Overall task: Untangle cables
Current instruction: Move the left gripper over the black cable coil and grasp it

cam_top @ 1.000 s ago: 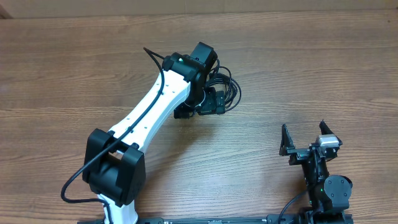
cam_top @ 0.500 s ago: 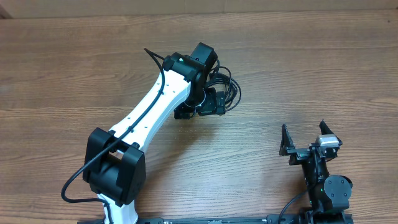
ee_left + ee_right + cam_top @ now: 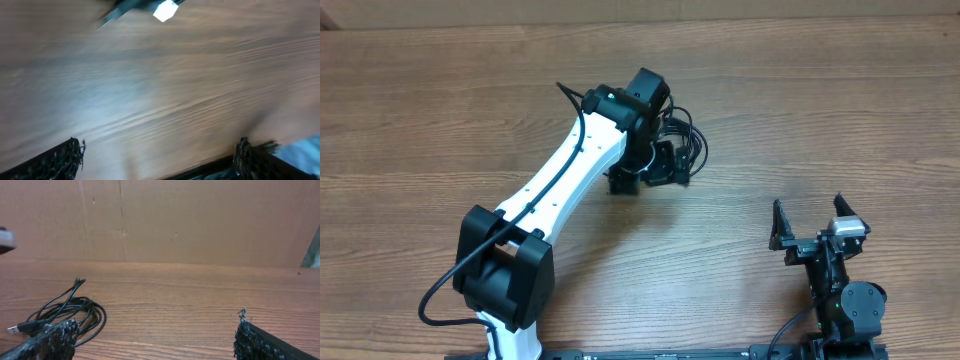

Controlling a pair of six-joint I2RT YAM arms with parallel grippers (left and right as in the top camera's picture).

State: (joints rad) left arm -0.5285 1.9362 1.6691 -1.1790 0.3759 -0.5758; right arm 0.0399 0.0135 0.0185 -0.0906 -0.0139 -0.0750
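A tangled bundle of black cables [image 3: 686, 140] lies on the wooden table [image 3: 440, 120], back of centre. It also shows in the right wrist view [image 3: 70, 309], with a USB plug [image 3: 21, 327] at its left end. My left gripper [image 3: 648, 177] hangs over the near left edge of the bundle, jaws wide open and empty. The left wrist view is blurred and shows only bare wood between its fingers [image 3: 159, 150], with a dark shape with a white tip [image 3: 164, 10] at the top edge. My right gripper [image 3: 808, 207] [image 3: 156, 325] is open and empty near the front right, far from the cables.
A brown cardboard wall [image 3: 200, 220] stands along the table's far edge. The left arm's white link [image 3: 560, 190] stretches diagonally from its base at the front left.
My left wrist has turned and shifted slightly over the cable bundle, blurring its view. The right arm has not moved.
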